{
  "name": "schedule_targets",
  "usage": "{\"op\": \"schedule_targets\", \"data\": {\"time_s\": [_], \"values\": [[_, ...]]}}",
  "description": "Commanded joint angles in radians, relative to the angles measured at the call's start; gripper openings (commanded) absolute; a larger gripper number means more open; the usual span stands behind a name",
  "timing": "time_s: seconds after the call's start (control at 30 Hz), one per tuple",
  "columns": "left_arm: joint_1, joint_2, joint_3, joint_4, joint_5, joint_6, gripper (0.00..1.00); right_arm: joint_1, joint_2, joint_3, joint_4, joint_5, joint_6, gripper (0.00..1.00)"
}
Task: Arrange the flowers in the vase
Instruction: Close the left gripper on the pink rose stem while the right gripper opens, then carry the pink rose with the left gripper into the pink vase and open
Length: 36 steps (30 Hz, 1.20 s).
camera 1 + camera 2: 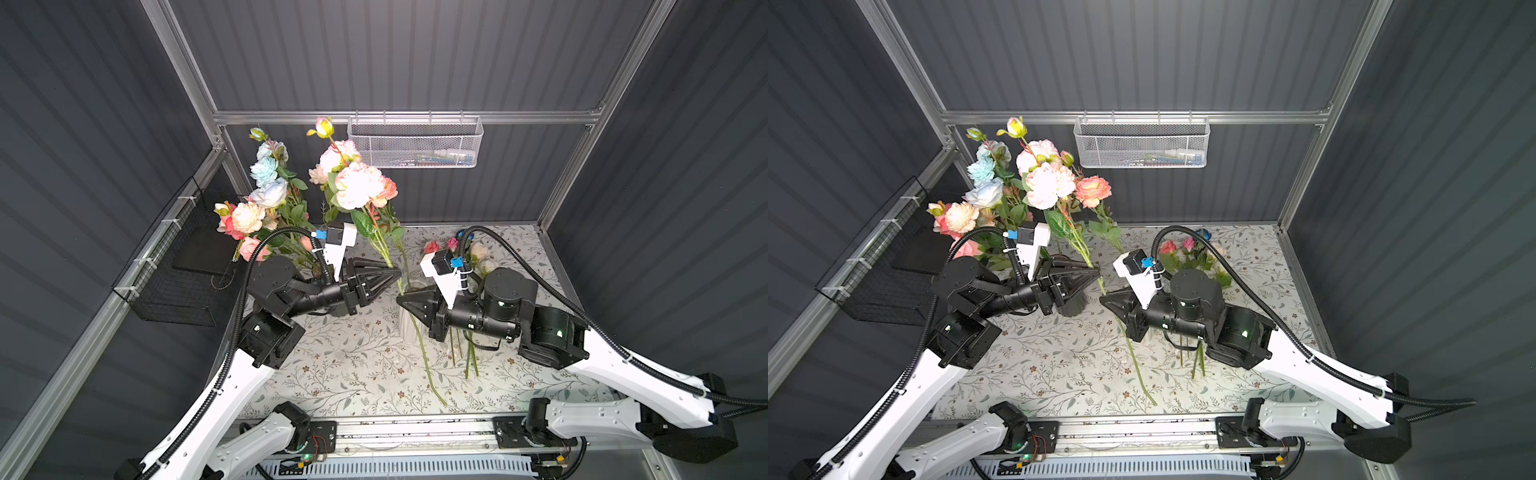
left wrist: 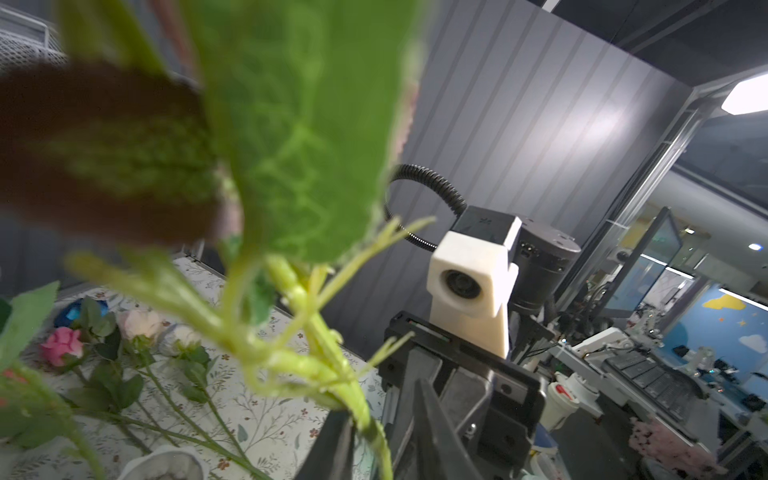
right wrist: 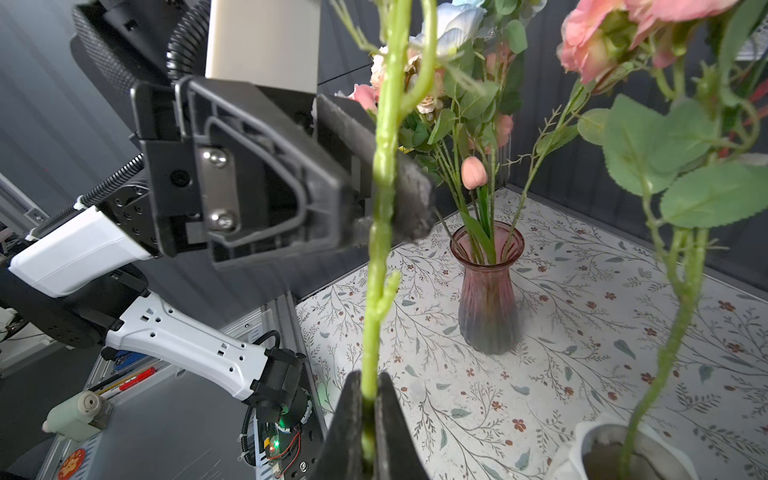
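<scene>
Worktop [image 1: 353, 374] first, a wide spread of leaf-print cloth, and both arms are reaching in over its middle. The biggest bunch of flowers [image 1: 266, 195], with pale blue, peach and pink heads, stands in the pink glass vase [image 3: 488, 291] at the back left, just behind the left arm. Now the one in play: the peony spray [image 1: 357, 187]. Its cream and pink heads are up high, and its green stem slants down between the two hands and runs on below them over the cloth, outside both vases. Left hand [image 1: 397, 273] comes in from the left, tips closing on that stem. Right hand [image 1: 400, 300] pinches the same stem just below, pads tight against it in the right wrist view. White vase [image 1: 405, 330] sits right under the two hands, and a single peach rose [image 1: 1094, 189] rises out of it. Loose flowers [image 1: 478, 253] lie flat on the cloth under and behind the right arm.
</scene>
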Motion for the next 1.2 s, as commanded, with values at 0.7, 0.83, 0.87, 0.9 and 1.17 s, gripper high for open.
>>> {"op": "schedule_targets", "data": {"time_s": [0.7,0.83,0.87,0.9,1.17], "values": [[-0.006,0.320,0.678,-0.269,-0.242,0.455,0.00,0.002,-0.327,-0.077,-0.078,0.265,-0.060,0.65],[-0.006,0.360,0.719,-0.329,-0.259,0.486,0.00,0.001,-0.354,-0.091,-0.089,0.286,-0.060,0.65],[-0.006,0.355,0.700,-0.323,-0.262,0.486,0.00,0.002,-0.358,-0.096,-0.088,0.288,-0.061,0.65],[-0.006,0.349,0.679,-0.315,-0.261,0.485,0.00,0.002,-0.364,-0.100,-0.088,0.292,-0.062,0.65],[-0.006,0.340,0.522,-0.268,-0.264,0.448,0.00,0.002,-0.366,-0.116,-0.088,0.324,-0.070,0.65]]}}
